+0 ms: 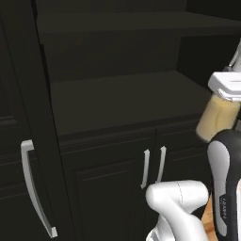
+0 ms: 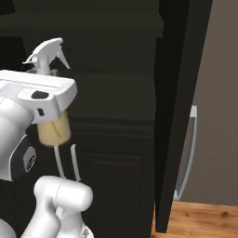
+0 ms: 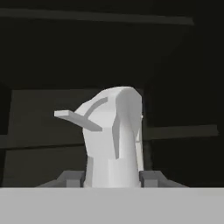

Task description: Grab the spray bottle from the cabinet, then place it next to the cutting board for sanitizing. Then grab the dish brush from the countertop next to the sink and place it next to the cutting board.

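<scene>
Hand grips bottle at neck, frame left in right base view; sprayer up; cabinet shelves dark behind.

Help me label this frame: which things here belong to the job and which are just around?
Job:
spray bottle, held between the gripper fingers
cabinet, door open, shelves dark

Just around:
wood floor
beige wall
</scene>
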Controlling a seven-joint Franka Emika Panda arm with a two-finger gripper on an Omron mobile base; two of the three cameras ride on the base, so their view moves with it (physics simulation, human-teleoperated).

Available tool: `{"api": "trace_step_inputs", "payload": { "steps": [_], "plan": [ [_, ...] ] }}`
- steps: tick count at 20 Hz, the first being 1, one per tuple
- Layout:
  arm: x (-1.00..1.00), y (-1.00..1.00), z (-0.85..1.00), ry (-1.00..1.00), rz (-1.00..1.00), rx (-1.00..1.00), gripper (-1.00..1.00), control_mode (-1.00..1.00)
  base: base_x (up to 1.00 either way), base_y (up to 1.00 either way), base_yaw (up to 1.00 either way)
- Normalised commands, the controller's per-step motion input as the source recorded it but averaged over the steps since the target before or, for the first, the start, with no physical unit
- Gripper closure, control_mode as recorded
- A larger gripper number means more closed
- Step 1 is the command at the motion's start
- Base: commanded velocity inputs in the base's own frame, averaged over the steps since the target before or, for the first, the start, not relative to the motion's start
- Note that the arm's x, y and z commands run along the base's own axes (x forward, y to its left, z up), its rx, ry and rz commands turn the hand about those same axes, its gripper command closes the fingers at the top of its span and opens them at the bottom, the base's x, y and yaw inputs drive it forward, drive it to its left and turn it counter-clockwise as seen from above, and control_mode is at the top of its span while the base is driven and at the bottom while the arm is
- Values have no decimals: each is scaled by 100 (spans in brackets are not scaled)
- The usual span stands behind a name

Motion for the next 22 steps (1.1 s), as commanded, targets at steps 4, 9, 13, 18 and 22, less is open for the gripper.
{"api": "trace_step_inputs", "payload": {
  "steps": [4, 9, 13, 18, 22],
  "plan": [
    [0, 10, 0, 31, 21, 0, 100, -100, 0, 0, 0],
    [1, 15, -16, -2, 11, 0, 100, -100, 0, 0, 0],
    [13, 29, -52, -1, 9, 0, 100, -100, 0, 0, 0],
    [37, 30, -69, 0, 8, 0, 100, -100, 0, 0, 0],
    [28, 19, -50, 0, 8, 0, 100, -100, 0, 0, 0]
  ]
}}
